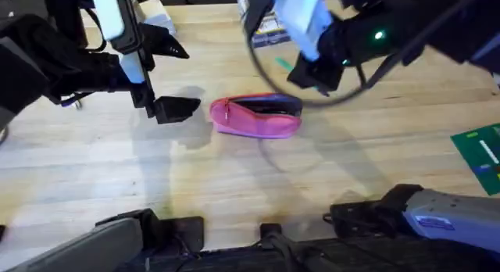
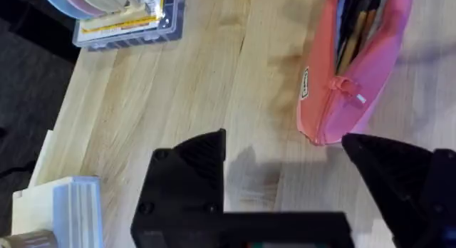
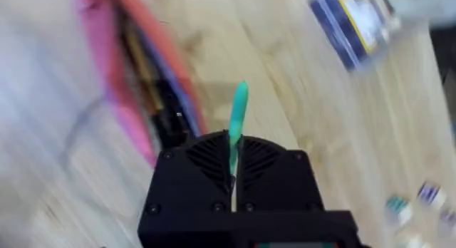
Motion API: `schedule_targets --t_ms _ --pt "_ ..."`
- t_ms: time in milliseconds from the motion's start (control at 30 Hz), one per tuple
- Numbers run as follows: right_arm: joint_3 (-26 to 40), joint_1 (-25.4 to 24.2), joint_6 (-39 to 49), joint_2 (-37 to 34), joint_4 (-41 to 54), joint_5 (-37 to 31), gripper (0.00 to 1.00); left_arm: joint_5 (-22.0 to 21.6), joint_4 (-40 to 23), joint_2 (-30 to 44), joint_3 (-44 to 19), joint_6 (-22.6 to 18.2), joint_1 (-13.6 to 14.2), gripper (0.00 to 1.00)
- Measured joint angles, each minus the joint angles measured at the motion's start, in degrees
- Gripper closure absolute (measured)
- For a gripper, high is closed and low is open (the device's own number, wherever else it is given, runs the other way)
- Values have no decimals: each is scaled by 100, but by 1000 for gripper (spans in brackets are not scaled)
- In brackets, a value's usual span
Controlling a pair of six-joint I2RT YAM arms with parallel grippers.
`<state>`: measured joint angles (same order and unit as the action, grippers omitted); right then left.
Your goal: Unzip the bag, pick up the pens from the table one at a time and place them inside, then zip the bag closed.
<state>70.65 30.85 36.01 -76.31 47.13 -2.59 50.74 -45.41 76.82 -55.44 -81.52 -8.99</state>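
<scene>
The pink bag (image 1: 254, 119) lies in the middle of the table (image 1: 117, 170) with its zipper open, dark things showing inside. My left gripper (image 1: 173, 78) hangs open just left of it, one finger close to the bag's end (image 2: 335, 112). In the left wrist view the left gripper (image 2: 285, 141) has only bare wood between its fingers. Just behind the bag's right end, my right gripper (image 1: 308, 73) is raised and shut on a green pen (image 1: 281, 64). In the right wrist view the pen (image 3: 239, 109) sticks out of the shut right gripper (image 3: 234, 152), beside the open bag (image 3: 117, 55).
A clear plastic box (image 2: 128, 20) with labelled items and a white and blue block (image 2: 68, 205) sit at the back of the table. A blue and white box (image 1: 266, 26) stands at the back. A green card (image 1: 480, 155) lies at the right edge.
</scene>
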Motion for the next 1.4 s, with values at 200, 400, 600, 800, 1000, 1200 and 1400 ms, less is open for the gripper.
schedule_targets --t_ms 200,400,600,800,1000,1200,1400 --pt "0 616 614 -37 147 74 970 0 0 0 0 0 0 7" --pt "2 654 723 -464 129 735 970 0 0 0 0 0 0 7" --pt "0 654 735 -989 114 846 970 0 0 0 0 0 0 7" --pt "0 654 778 -1478 -37 846 970 0 0 0 0 0 0 7" --pt "2 654 781 -1799 -419 866 970 0 0 0 0 0 0 6" --pt "2 691 779 -1942 -569 866 970 0 0 0 0 0 0 7" --pt "2 720 779 -1944 -602 871 775 0 0 0 0 0 0 7"
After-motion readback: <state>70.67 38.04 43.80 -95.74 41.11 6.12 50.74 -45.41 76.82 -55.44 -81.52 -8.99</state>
